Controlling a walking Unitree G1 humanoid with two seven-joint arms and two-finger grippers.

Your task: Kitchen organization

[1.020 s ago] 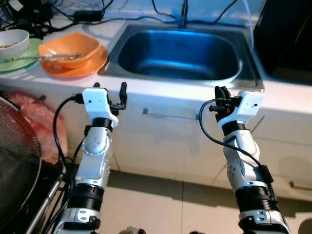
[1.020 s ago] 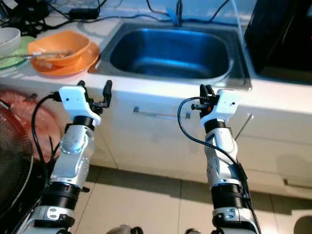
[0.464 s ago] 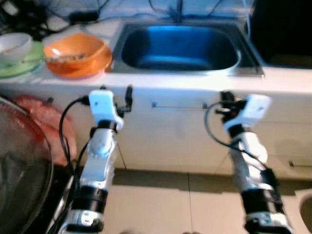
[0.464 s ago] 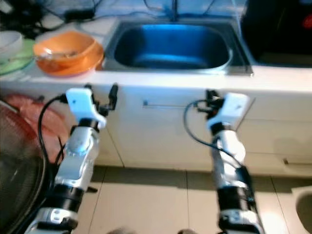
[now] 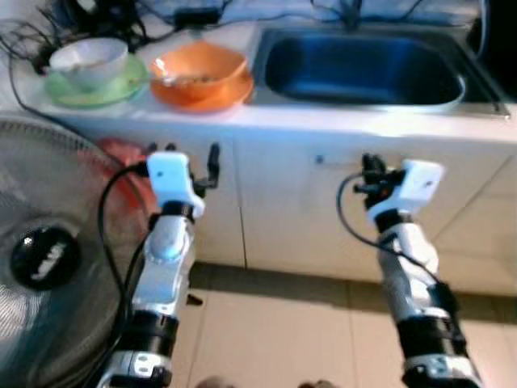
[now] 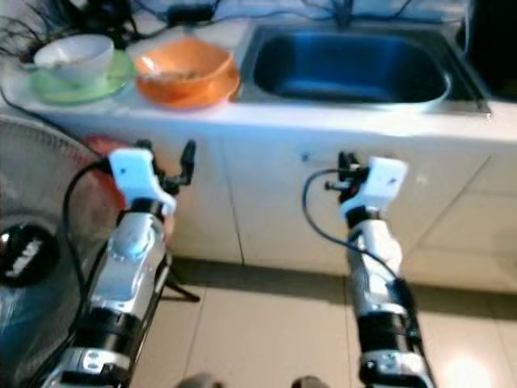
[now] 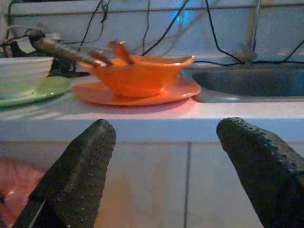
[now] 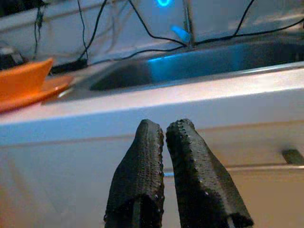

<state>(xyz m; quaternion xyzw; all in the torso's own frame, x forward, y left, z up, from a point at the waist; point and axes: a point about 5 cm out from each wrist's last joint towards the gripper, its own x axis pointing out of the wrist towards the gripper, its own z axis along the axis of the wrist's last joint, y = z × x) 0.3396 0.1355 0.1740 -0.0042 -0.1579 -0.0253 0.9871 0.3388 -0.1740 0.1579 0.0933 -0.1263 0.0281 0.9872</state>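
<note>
Dishes not yet touched: orange bowl on its orange plate and white bowl on a green plate, all sitting on the counter left of the bare sink. Left gripper spread wide and holding nothing, right gripper pinched together on nothing, both hanging below the counter edge before the cabinet fronts. Open floor underfoot, but a fan crowding the left side.

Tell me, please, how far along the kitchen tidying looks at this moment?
Nothing looks done yet: the orange bowl sits on its orange plate and the white bowl on the green plate, beside the bare sink. The open left gripper and shut right gripper are below the counter edge, holding nothing. All dishes remain.
</note>
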